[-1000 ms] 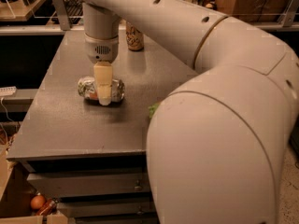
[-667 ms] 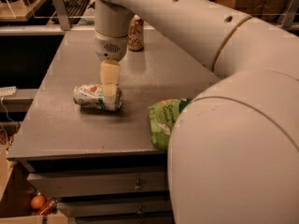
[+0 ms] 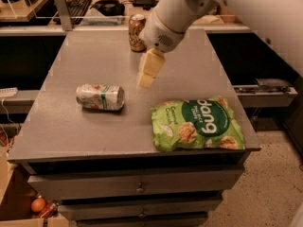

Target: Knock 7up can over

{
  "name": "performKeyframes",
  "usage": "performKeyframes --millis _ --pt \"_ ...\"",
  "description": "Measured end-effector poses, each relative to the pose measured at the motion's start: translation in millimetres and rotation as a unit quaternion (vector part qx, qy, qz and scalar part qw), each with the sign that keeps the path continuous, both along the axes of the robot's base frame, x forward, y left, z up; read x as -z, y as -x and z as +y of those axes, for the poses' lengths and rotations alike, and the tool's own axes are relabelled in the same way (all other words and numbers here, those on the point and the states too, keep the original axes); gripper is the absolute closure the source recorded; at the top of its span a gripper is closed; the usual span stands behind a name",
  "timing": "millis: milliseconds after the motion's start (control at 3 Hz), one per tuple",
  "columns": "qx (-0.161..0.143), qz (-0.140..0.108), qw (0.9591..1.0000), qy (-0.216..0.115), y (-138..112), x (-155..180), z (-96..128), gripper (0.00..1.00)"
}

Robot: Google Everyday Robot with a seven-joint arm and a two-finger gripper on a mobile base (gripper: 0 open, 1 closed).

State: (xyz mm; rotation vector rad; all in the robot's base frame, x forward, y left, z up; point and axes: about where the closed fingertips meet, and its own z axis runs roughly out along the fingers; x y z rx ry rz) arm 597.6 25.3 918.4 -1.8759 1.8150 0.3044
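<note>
The 7up can point(image 3: 100, 97), white and silver with green lettering, lies on its side on the grey table point(image 3: 71, 131), left of centre, its silver top facing right. My gripper point(image 3: 147, 77) hangs above the table's middle, to the right of the can and a little farther back, lifted clear of it and holding nothing.
An orange-brown patterned can point(image 3: 137, 32) stands upright at the table's back, just left of my arm. A green snack bag point(image 3: 198, 123) lies flat at the front right. Drawers sit below the tabletop. A desk with a keyboard point(image 3: 78, 2) is behind.
My arm has drawn back up and to the right, away from the can. The can stays lying on its side. The snack bag has come fully into view.
</note>
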Motion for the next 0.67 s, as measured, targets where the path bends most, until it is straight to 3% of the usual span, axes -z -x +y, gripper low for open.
performKeyframes --millis 333,667 --pt "0.041 -0.069 0.995 -0.058 -13.5 -46.3 -50.8 0.0" --pt "0.043 -0.07 0.9948 -0.06 -12.8 -46.7 -53.3 0.0"
